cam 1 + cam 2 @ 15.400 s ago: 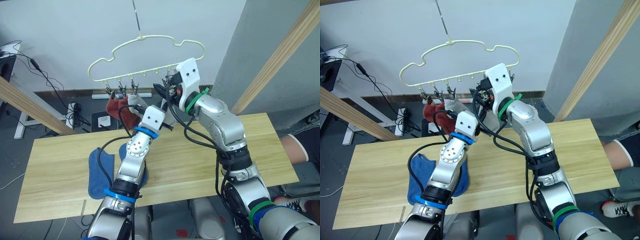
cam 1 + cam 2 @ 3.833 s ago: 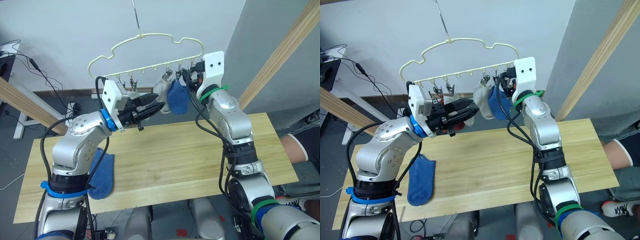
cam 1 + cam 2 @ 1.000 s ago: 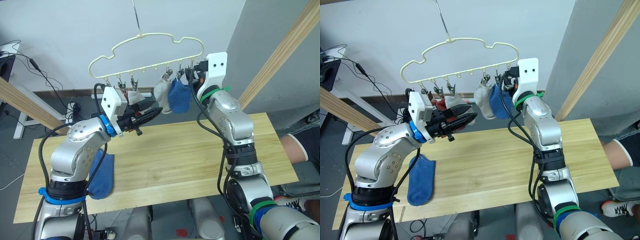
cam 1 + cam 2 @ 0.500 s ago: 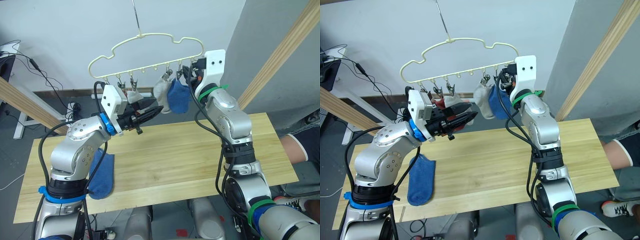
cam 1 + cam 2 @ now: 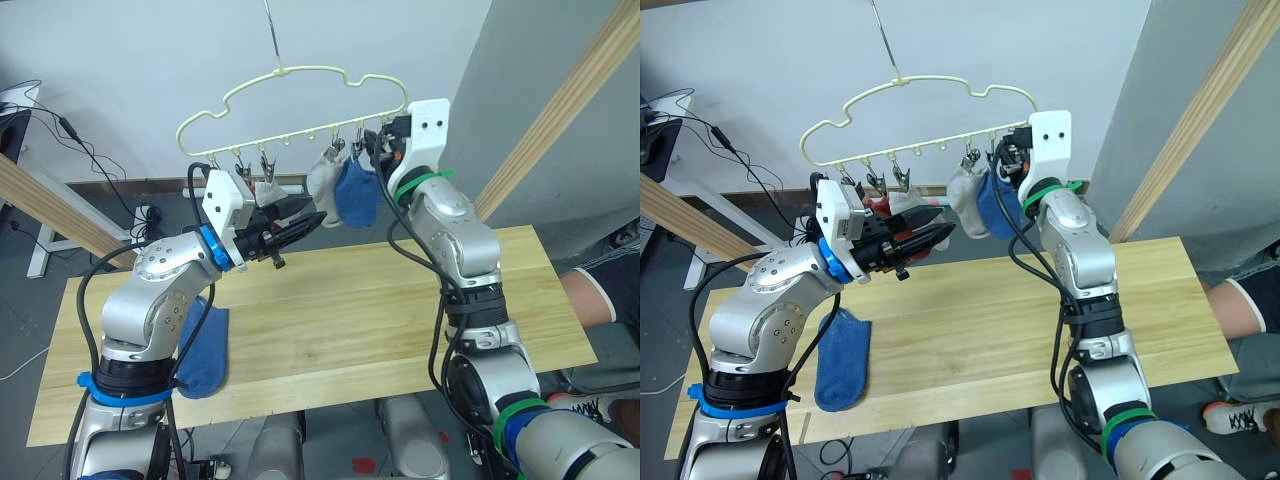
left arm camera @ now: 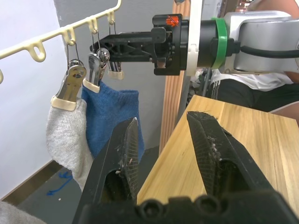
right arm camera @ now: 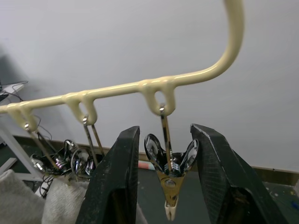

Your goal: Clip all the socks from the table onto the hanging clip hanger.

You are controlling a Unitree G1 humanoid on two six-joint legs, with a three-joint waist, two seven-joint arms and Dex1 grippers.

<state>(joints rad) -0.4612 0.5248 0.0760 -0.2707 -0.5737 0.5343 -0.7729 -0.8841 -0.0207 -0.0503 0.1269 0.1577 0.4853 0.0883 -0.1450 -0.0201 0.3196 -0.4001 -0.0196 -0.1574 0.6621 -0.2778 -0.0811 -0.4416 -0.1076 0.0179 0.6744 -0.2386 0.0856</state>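
My table of pale planks stands before a white wall, one blue sock lying at its left end, the rest hung on the clip hanger. Since half a second ago nothing much has shifted. My right gripper gapes around the empty end clip, untouching; my left gripper hangs wide, empty.

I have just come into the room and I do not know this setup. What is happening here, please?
A two-armed robot is pegging socks onto a clip hanger that hangs above a wooden table. Several socks already hang from it, among them a grey sock and a blue sock. One more blue sock lies on the table. The right gripper is open, its fingers on either side of the empty end clip. The left gripper is open, empty and raised near the hung socks.
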